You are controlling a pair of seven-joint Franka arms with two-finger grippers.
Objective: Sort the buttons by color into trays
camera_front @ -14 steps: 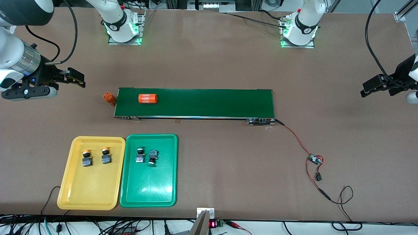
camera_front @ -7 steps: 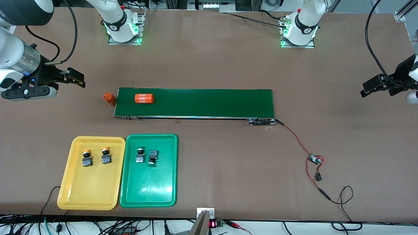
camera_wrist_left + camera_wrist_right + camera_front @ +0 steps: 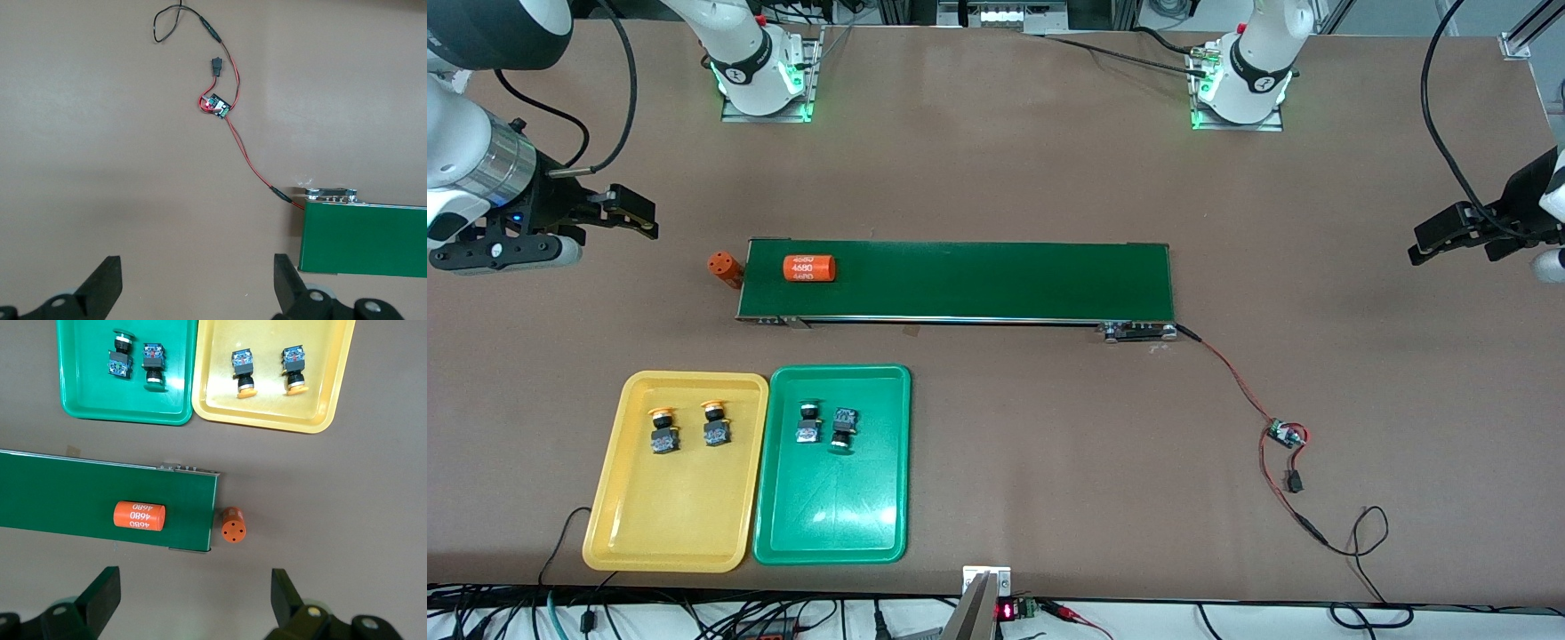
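Note:
Near the front camera, at the right arm's end of the table, the yellow tray [image 3: 676, 533] [image 3: 267, 410] and the green tray [image 3: 836, 524] [image 3: 87, 397] lie side by side. Two yellow-capped buttons [image 3: 663, 430] [image 3: 716, 425] lie in the yellow tray. Two dark buttons [image 3: 808, 422] [image 3: 844, 428] lie in the green tray. My right gripper [image 3: 631, 213] [image 3: 195, 580] hangs open and empty over bare table at the right arm's end. Over the table at the left arm's end, my left gripper [image 3: 1440, 236] [image 3: 198, 267] is open with nothing in it.
A long dark-green conveyor belt [image 3: 1005, 280] crosses the middle of the table. One orange cylinder [image 3: 809, 268] with white printing lies on it, and another [image 3: 725, 267] stands just off its end. Red wires and a small circuit board [image 3: 1286, 434] lie toward the left arm's end.
The orange cylinder on the belt has travelled toward the right arm's end. Both arms and all the buttons have stayed still.

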